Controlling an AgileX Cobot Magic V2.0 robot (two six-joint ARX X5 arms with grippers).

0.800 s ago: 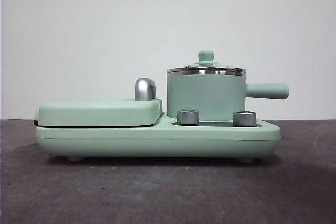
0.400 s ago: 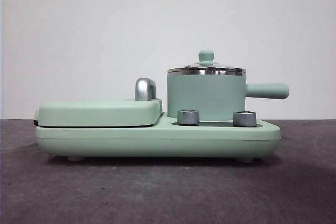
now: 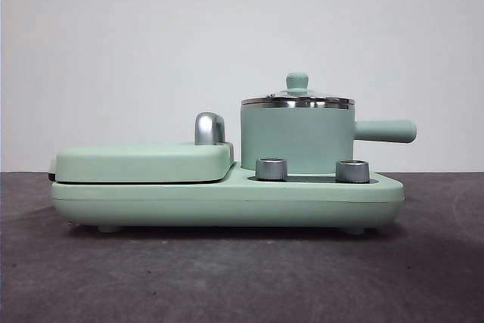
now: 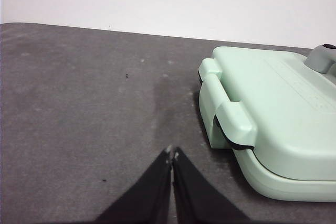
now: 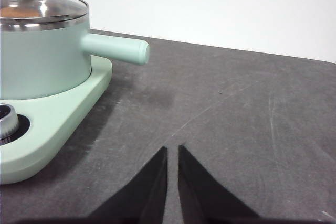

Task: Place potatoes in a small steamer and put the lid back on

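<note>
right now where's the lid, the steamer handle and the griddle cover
lid [image 3: 297,100], front view, on its steel rim
steamer handle [image 5: 116,49], right wrist view, mid-shaft
griddle cover [image 4: 273,114], left wrist view, on its flat top

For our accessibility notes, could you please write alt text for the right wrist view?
The small steamer, the lid on it, sits on a mint-green base on a dark table. The right gripper, empty and nearly closed, hovers apart from it.
</note>
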